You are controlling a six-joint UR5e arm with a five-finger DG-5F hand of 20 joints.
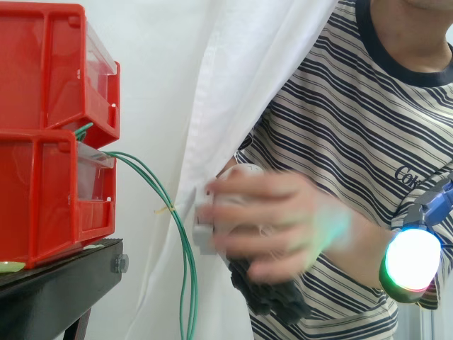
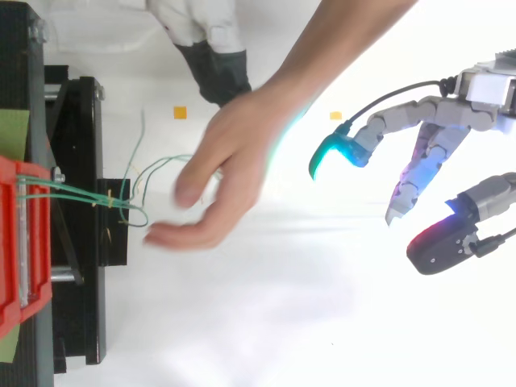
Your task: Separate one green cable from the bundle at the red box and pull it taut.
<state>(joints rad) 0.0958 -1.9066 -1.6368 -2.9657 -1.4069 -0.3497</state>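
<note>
Green cables come out between the stacked red bins and hang down in a bundle held by a small yellow tie. From above, the cables run from the red bin and loop near the stand. My hand hovers far to the right of them, open, its fingers spread and holding nothing. One glowing fingertip shows at the right edge of the side view. A person's hand reaches between my hand and the cables, close to their loops.
The person in a striped shirt stands behind the white curtain, with a hand in front of it. The bins rest on a black stand. Two small orange markers lie on the white floor.
</note>
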